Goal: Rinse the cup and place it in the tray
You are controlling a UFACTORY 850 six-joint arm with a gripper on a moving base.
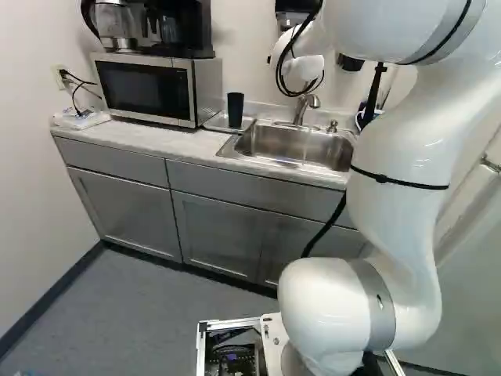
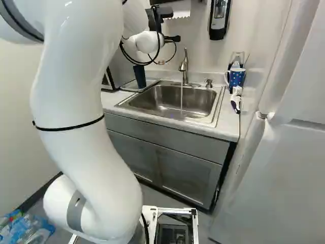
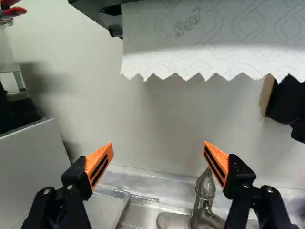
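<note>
Against the wall, the table [image 1: 176, 141] carries a sink [image 1: 270, 142]. Left of the sink stands a microwave [image 1: 149, 90]; between them, the dark cup [image 1: 236, 110] is upright in the tray [image 1: 217, 125]. Above the sink's left rear, the pincer [image 2: 172, 38] is released, fingers wide apart. At the sink's back, the faucet [image 2: 184, 66] runs. Right of the sink sits a blue mug [image 2: 236, 77].
</note>
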